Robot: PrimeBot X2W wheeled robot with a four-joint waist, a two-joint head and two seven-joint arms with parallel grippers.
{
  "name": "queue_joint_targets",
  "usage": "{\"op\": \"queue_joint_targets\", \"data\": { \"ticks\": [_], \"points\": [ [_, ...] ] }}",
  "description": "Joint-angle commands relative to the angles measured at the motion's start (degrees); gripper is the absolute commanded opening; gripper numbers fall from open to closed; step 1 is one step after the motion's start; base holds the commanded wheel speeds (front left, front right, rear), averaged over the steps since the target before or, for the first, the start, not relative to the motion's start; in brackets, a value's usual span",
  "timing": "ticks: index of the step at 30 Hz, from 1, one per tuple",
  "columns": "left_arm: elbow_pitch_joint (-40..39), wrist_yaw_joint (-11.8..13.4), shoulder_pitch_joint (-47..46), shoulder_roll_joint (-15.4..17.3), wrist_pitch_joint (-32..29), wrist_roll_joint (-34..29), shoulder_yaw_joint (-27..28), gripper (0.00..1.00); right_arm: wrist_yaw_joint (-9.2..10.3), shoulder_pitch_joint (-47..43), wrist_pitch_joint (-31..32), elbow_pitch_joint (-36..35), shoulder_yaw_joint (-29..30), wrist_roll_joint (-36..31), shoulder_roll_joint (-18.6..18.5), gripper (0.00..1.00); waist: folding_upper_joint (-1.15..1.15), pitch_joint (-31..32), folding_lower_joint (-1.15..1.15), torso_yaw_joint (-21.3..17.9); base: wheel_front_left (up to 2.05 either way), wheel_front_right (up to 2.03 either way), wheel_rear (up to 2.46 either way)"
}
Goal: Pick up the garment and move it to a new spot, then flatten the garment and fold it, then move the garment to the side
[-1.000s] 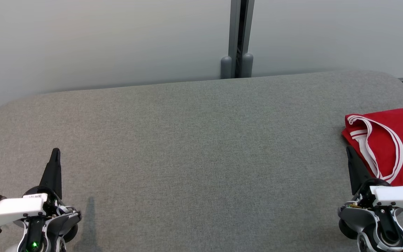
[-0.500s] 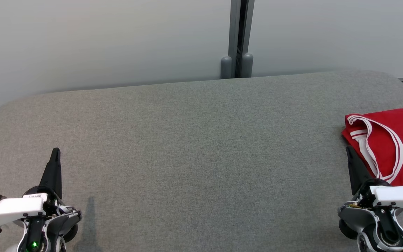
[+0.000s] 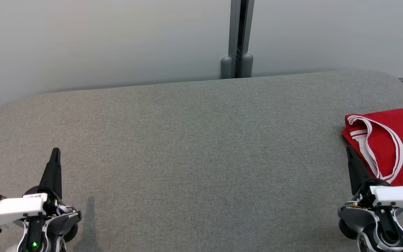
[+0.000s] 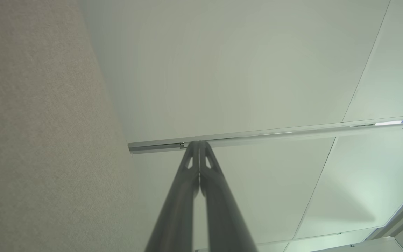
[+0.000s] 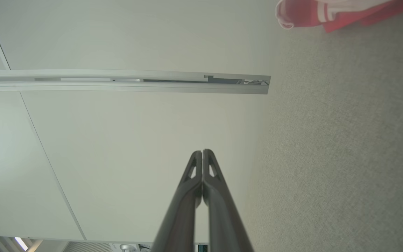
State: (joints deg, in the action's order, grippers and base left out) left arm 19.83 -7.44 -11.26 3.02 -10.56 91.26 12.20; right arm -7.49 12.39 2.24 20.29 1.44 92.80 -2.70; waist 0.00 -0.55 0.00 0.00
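Grey table (image 3: 194,150) takes up most of the head view, bare across the middle. Pale wall (image 3: 100,42) sits behind it, w/ a dark post (image 3: 238,35) at centre.

Garment (image 3: 390,140), a red jersey w/ white trim, lies flat at the table's far right, partly cut off by the frame. A corner of the garment (image 5: 327,15) shows top right in the right wrist view. It looks folded: layers stacked, trims lying one over another. The cut-off part can't be checked.

Left gripper (image 3: 55,152) sits low left over bare table, well apart from the jersey. Its fingers are pressed together w/ nothing between them, and the left wrist view shows that gripper (image 4: 199,144) the same way. Right gripper (image 3: 349,150) sits low right, tip just beside the jersey's near edge; it's held well above, not touching. It's clenched and empty too, as the right wrist view of the gripper (image 5: 202,152) bears out.

Step in hand: prob. the last one, garment moved to the side, and it reads as done or near enough.

Next move, if any: keep both arms clear. If the jersey needs a nudge or a tidy, the right gripper must open first, come in low and pinch all layers at the near edge, so the fold doesn't slide apart.
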Motion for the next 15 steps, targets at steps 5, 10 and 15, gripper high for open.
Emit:
{"op": "queue_joint_targets", "data": {
  "ticks": [5,10,15],
  "points": [
    [0.0,-0.2,-1.0,0.1,-0.2,-0.5,0.3,0.0,0.0,0.4,0.1,0.0,0.1,0.1,-0.3,0.0,0.0,0.0,0.0,0.0,0.0,0.0,0.0],
    [0.0,-0.2,-1.0,0.1,-0.2,-0.5,0.3,0.0,0.0,0.4,0.1,0.0,0.0,0.1,-0.3,0.0,0.0,0.0,0.0,0.0,0.0,0.0,0.0],
    [0.0,-0.2,-1.0,0.1,-0.3,-0.6,0.4,0.0,0.01,0.4,0.1,0.0,0.1,0.1,-0.3,0.0,0.0,0.0,0.0,0.0,0.0,0.0,0.0]
  ]
}}
